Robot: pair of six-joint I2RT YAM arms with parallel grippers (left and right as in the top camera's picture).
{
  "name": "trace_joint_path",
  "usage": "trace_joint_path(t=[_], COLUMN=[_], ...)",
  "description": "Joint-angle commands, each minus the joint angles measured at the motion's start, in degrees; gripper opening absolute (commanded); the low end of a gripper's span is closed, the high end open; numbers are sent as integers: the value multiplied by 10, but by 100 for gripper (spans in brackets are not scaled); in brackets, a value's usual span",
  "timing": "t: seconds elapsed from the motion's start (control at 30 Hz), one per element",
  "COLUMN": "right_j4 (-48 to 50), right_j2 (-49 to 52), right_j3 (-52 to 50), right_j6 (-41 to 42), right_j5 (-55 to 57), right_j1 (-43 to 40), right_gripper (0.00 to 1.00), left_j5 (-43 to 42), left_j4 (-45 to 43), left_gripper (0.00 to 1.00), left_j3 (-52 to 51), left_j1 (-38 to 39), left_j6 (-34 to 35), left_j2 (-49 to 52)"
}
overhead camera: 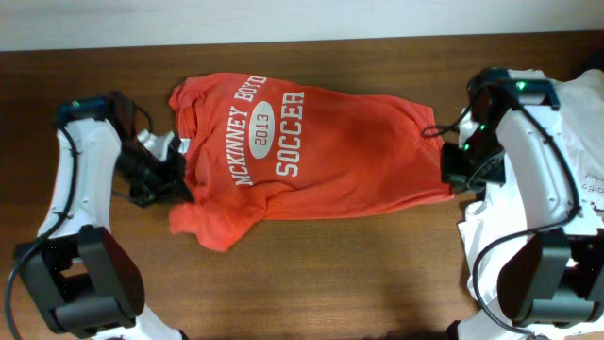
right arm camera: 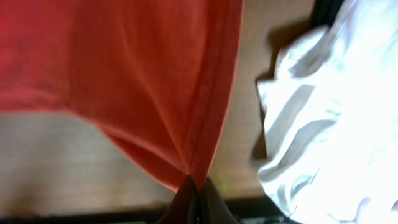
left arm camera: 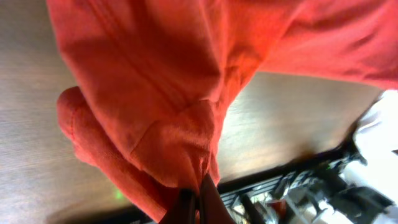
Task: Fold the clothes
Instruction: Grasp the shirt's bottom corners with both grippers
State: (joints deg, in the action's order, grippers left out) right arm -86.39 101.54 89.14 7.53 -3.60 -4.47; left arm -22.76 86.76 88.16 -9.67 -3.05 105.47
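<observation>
orange shirt (overhead camera: 321, 156) mid-tabletop | left fingers (left arm camera: 185, 209) clamped on it | right fingers (right arm camera: 184, 205) clamped on its hem | white shirts (overhead camera: 585, 113), right edge

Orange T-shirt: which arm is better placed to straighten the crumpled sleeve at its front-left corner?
Left. The left gripper pinches the orange T-shirt right beside the crumpled sleeve; the right gripper pinches the hem at the opposite end, far from it.

Orange-red T-shirt (overhead camera: 359, 161) w/ white print; white T-shirts (overhead camera: 585, 113), poss. faint grey print; brown wood-grain table (overhead camera: 330, 274).
</observation>
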Motion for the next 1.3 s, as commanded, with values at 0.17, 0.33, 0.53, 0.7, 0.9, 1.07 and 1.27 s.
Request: trace_joint_path(t=[0.17,0.33,0.53,0.7,0.9,1.07,1.27], right_j4=[68,91,98,116,119,123,131], right_j2=[0,0,0,0,0,0,0], right_j3=[-183,-217,-217,-217,-217,-217,-217], right_j6=[27,89,197,229,228,223,63], right_j5=[-24,25,151,217,217,217,0], right_j1=[-1,-1,-1,-2,-1,-1,-1], right_gripper=[4,4,4,6,14,14,14], left_j5=[56,115,114,110,95,83,167], left_j4=[-52,-80,-153,-203,-223,-273,-189], left_gripper=[0,0,2,62,70,40,0], left_j3=[-192,-200,-216,-230,-245,-317,-245], left_j1=[-2,-2,-2,-2,1,38,9], left_j6=[0,53,82,83,82,82,102], left_j2=[-7,-27,-30,-30,-30,-30,-39])
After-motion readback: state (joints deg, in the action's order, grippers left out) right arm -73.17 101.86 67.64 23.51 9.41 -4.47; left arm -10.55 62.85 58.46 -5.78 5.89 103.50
